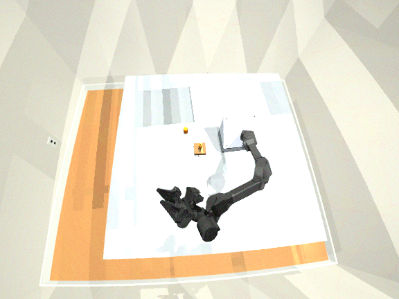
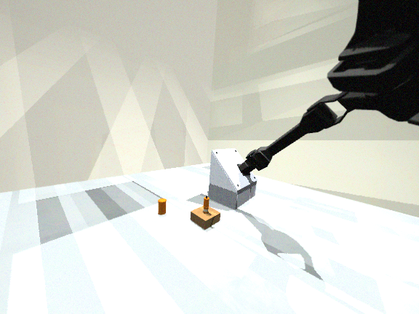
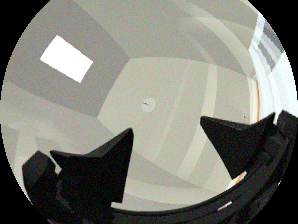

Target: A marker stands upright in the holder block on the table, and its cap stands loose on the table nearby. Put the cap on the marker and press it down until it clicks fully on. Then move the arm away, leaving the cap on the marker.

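You have 3 task items on the white desk (image 2: pixel 109 262). The marker (image 2: pixel 206 203) is a short orange stick standing upright in the holder block (image 2: pixel 205 217), its tip bare. That block is a small tan wooden square lying flat. The cap (image 2: pixel 161 206), a stubby orange cylinder, stands upright and loose on the desk, near the block but apart from it, touching nothing else you can see.

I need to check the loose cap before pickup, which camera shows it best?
The exterior view: the cap stands upright on the table, apart from the holder block. The top view shows only a small orange dot. The wrist view misses it.
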`<state>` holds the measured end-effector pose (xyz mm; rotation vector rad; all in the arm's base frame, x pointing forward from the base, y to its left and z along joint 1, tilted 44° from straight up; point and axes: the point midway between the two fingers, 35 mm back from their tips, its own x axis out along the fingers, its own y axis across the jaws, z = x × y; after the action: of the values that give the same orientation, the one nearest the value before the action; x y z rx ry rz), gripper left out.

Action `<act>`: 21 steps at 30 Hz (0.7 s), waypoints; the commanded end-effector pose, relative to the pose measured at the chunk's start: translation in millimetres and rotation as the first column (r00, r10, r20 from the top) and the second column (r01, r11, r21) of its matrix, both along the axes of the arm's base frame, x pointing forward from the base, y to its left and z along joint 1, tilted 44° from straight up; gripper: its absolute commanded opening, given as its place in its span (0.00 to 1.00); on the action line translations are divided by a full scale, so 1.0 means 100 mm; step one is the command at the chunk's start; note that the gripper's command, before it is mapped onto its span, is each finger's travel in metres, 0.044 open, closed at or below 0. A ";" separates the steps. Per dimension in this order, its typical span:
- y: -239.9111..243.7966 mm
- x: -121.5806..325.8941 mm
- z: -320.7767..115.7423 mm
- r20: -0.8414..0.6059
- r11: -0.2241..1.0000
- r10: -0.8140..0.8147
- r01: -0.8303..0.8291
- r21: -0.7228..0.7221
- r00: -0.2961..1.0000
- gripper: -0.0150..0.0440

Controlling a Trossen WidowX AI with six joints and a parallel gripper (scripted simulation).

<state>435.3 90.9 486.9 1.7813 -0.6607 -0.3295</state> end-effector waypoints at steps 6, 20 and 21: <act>-0.02 0.35 -0.37 -0.157 0.989 0.036 -0.058 -0.137 0.987 0.67; -0.60 1.22 -2.29 -0.763 0.849 0.070 -0.441 -0.293 0.642 0.67; -0.65 1.24 -2.45 -0.797 0.837 0.077 -0.473 -0.274 0.599 0.67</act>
<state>553.8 41.2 280.1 1.1495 0.0468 -0.5661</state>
